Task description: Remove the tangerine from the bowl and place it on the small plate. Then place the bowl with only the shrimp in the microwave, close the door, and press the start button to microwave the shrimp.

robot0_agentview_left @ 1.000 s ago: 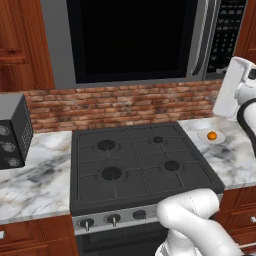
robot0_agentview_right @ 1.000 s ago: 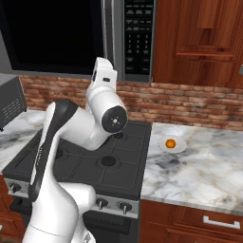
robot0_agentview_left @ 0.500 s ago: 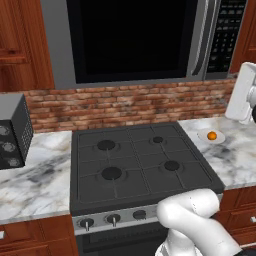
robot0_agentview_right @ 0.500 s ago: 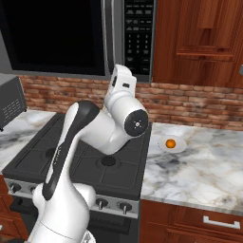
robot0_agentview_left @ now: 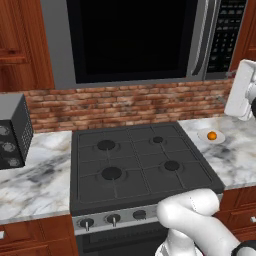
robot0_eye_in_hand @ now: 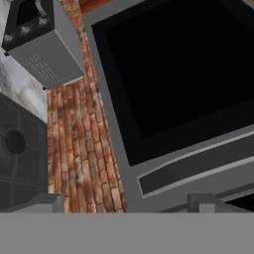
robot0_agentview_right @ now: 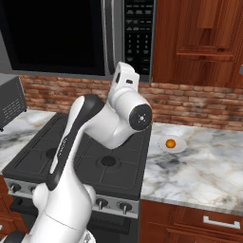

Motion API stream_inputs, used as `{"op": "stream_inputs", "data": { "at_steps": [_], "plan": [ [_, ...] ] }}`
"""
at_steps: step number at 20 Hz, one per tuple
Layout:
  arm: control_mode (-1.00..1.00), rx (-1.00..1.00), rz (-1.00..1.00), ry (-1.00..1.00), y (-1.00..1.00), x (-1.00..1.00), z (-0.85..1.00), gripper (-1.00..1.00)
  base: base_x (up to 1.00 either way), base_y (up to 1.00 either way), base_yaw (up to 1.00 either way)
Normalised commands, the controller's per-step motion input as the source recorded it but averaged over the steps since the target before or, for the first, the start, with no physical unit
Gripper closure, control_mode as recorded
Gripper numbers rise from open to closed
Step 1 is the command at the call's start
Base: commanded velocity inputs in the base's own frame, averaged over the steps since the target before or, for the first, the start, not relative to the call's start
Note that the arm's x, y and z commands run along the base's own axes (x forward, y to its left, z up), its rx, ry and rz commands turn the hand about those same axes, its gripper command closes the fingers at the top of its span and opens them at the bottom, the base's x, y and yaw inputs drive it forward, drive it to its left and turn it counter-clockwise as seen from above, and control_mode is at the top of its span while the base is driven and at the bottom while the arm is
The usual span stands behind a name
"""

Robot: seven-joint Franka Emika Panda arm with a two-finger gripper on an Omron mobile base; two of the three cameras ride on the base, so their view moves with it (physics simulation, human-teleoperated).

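Dark glass fills the door (robot0_agentview_left: 132, 40) of the microwave (robot0_agentview_left: 150, 42), which appears shut, its grey frame smooth and its vertical handle running beside the black keypad at the right. The tangerine (robot0_agentview_right: 170, 143), a small glossy orange sphere, sits on the small plate (robot0_agentview_right: 179, 147), a flat white disc on the veined marble counter (robot0_agentview_right: 204, 171) just right of the matte black stove (robot0_agentview_left: 135, 165); that step of the task reads as done. Bowl and shrimp cannot be located from these pictures. The gripper (robot0_eye_in_hand: 129, 202) is raised in front of the microwave, its two dark finger tips set wide apart with nothing between them, facing the lower frame of the door and the rough red brick backsplash (robot0_agentview_left: 125, 107); a grey boxy toaster oven (robot0_eye_in_hand: 42, 42) stands at the far side of the stove. Judged risks: with the door seemingly closed and no bowl visibly inside, pressing start at this stage would run the oven empty, or the sequence may have lost the bowl altogether. The arm's bulky elbow hangs over the stove near the plate; a broad swing toward the keypad could clip the plate and roll the tangerine off the smooth counter.
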Motion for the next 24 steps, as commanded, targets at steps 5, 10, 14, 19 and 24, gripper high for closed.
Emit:
{"op": "stream_inputs", "data": {
  "at_steps": [5,10,14,19,24],
  "plan": [
    [-1.00,0.00,0.00,0.02,-0.02,0.14,0.00,-1.00,0.00,0.00,0.00],
    [-1.00,0.00,0.00,0.02,-0.06,0.17,-0.01,-1.00,0.00,0.00,0.00],
    [-1.00,0.00,0.00,0.02,-0.10,0.18,0.00,-1.00,0.00,0.00,0.00],
    [-1.00,0.00,0.00,0.01,-0.06,0.17,-0.01,-1.00,0.00,0.00,0.00],
    [-1.00,0.01,0.00,0.01,-0.09,0.15,-0.01,-1.00,0.00,0.00,0.00]
  ]
}}
